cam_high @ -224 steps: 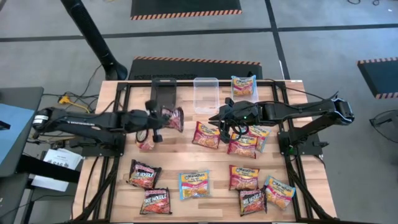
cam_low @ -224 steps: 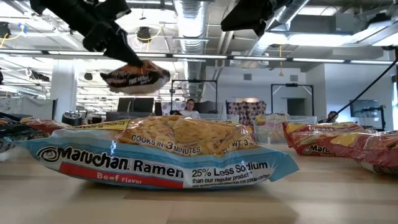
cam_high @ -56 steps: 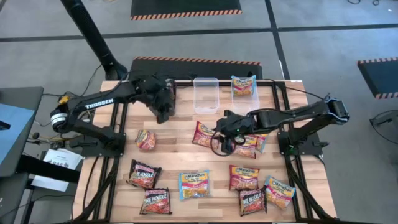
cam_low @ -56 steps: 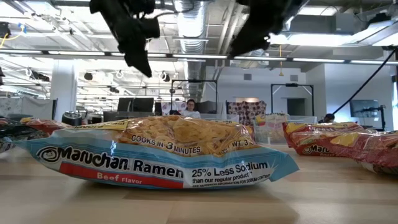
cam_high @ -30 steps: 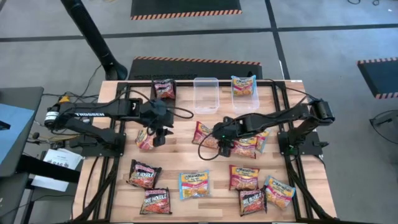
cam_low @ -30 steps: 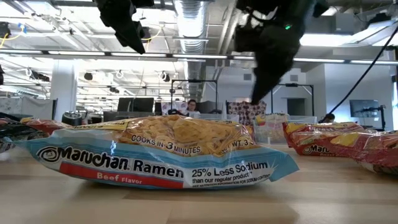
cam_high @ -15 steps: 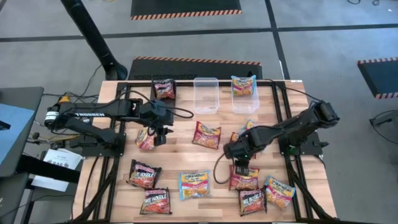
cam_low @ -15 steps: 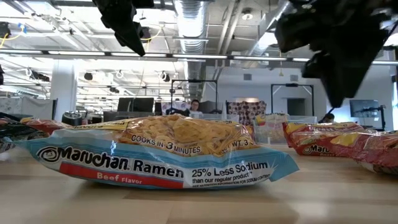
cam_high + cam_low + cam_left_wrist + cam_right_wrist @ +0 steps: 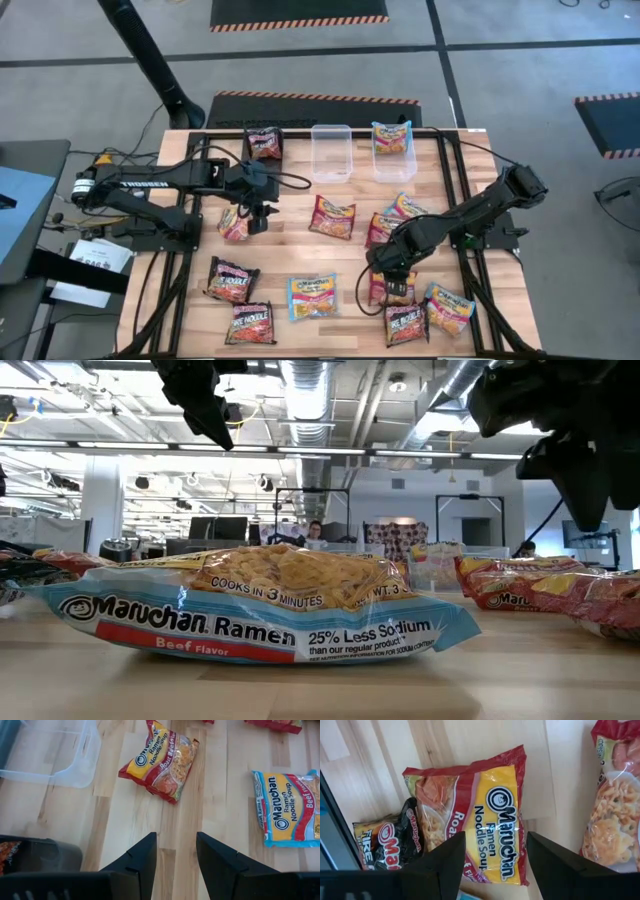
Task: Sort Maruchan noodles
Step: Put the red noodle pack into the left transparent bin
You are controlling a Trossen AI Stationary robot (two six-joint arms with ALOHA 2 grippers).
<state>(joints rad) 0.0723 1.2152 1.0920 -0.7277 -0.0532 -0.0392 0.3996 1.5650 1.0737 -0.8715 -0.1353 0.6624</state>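
Right end effector (image 9: pixel 392 287) swung from frame centre to lower right, now part open, empty, over red-yellow packet (image 9: pixel 485 815); likely next pick. Left end effector (image 9: pixel 257 216) parted, empty, left-centre.

Clear bin (image 9: pixel 331 152) on wooden table (image 9: pixel 290 255)

Maruchan noodles (image 9: pixel 313 297) scattered flat, tabletop

Red packet (image 9: pixel 381 287) half hidden under right arm; dark packet (image 9: pixel 387 845) edge-cropped.
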